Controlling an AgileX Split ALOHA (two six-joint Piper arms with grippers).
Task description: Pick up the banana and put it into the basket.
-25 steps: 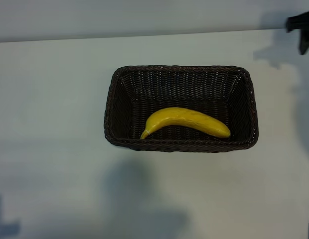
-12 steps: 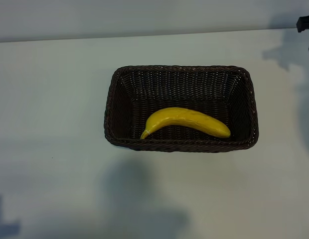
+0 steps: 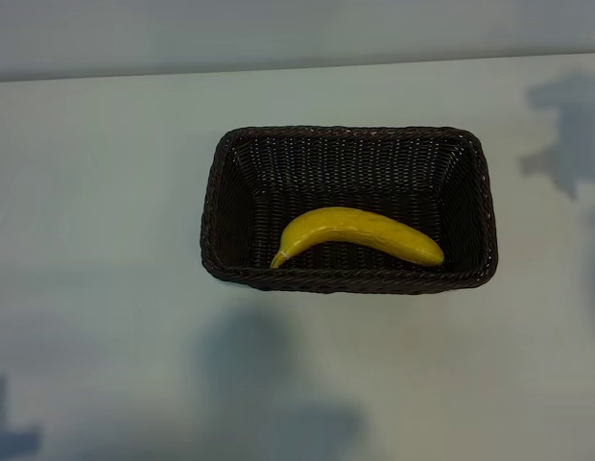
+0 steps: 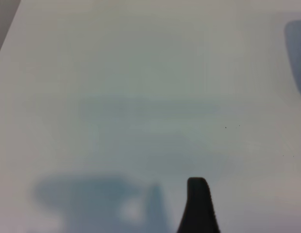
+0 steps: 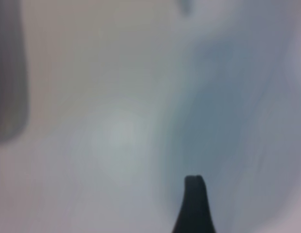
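Here the banana (image 3: pixel 360 234) lies inside the basket (image 3: pixel 347 283), along its near wall.

The exterior camera looks steeply down on the desk (image 3: pixel 106 192), with the basket (image 3: pixel 347 283) near the middle of its field. Each wrist camera sits close above the desk surface (one dark fingertip (image 4: pixel 199 206) at the left wrist view's edge, another (image 5: pixel 194 204) in the right). All three views share only the pale desk top.
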